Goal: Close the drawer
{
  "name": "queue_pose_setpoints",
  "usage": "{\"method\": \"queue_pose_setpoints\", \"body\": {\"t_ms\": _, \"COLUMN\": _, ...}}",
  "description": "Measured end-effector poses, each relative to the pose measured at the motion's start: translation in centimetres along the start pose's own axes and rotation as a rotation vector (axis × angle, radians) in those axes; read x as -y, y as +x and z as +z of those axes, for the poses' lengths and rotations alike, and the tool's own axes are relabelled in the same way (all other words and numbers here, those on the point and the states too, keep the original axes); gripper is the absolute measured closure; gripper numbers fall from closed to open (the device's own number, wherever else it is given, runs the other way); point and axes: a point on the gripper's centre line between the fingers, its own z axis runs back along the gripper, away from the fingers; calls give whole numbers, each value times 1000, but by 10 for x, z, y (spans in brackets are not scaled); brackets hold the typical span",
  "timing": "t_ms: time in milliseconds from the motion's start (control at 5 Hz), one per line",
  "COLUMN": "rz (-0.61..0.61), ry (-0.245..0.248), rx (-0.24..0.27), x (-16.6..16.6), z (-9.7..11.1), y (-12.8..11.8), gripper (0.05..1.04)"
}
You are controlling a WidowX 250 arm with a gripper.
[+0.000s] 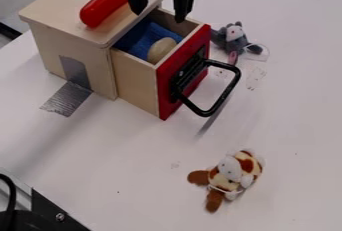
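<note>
1. The drawer [137,84] juts from the wooden box [50,50], upper left; its red front faces lower right, its long axis running back upper left.
2. Above it, the gripper [159,17] hangs spread, empty.

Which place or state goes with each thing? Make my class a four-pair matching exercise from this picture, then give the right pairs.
Things
1. Drawer
2. Cloth
3. Hand
4. Tape

Places and states
A. Fingers apart
B. Stuck to the box and the table
C. Pulled partly out
D. Blue, inside the drawer

Right pairs: 1-C, 2-D, 3-A, 4-B
</note>
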Motion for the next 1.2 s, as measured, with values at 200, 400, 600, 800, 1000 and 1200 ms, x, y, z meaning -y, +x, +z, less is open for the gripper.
{"method": "queue_pose_setpoints", "body": {"t_ms": 200, "rz": 2, "ry": -2, "rx": -32, "x": 0, "z": -9, "y": -4, "gripper": 83}}
{"method": "queue_pose_setpoints", "body": {"t_ms": 400, "rz": -25, "ry": -33, "rx": -35, "x": 24, "z": -19, "y": -7, "gripper": 83}}
{"method": "queue_pose_setpoints", "body": {"t_ms": 600, "rz": -56, "ry": -60, "rx": -19, "x": 47, "z": -26, "y": -6, "gripper": 83}}
{"method": "queue_pose_setpoints", "body": {"t_ms": 800, "rz": -86, "ry": -98, "rx": -9, "x": 62, "z": -36, "y": -3, "gripper": 83}}
{"method": "queue_pose_setpoints", "body": {"t_ms": 1000, "rz": -132, "ry": -125, "rx": 22, "x": 69, "z": -43, "y": 0, "gripper": 83}}
{"method": "queue_pose_setpoints", "body": {"t_ms": 1200, "rz": -170, "ry": -146, "rx": 24, "x": 75, "z": -57, "y": 4, "gripper": 83}}
